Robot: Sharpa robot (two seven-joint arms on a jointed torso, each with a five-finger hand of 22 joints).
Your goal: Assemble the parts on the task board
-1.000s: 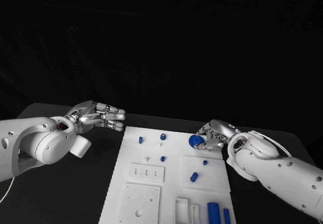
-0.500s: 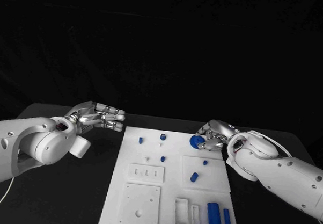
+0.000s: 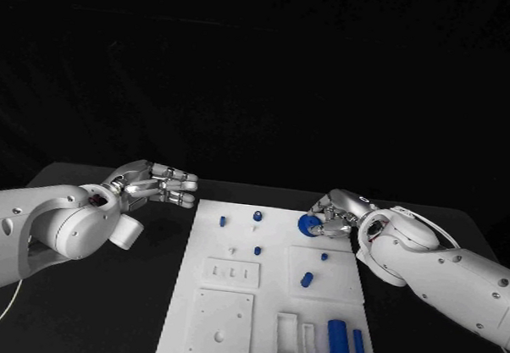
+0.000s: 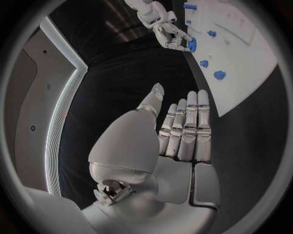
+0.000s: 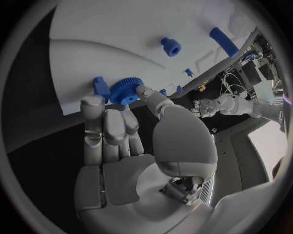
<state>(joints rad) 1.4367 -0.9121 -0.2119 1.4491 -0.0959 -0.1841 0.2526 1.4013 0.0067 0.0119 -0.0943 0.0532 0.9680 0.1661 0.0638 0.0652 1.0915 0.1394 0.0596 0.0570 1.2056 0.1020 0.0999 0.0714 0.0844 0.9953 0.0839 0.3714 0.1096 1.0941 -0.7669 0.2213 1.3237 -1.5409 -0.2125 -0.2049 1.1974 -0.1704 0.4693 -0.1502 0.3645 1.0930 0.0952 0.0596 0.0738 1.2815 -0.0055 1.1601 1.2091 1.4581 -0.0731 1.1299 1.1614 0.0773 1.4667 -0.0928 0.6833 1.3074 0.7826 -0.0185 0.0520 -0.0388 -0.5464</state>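
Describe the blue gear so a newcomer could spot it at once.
Start at the white task board in the middle of the black table and go to its far right corner, where the right hand reaches in. The blue gear sits between that hand's fingertips: round and toothed, wider than the small blue pegs nearby.

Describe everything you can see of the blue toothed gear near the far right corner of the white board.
The blue toothed gear is a round wheel, plastic by its look, with fine teeth around its rim. It sits at the far right corner of the white task board. The right robot hand pinches it between thumb and fingertips. Whether it rests on the board cannot be told.
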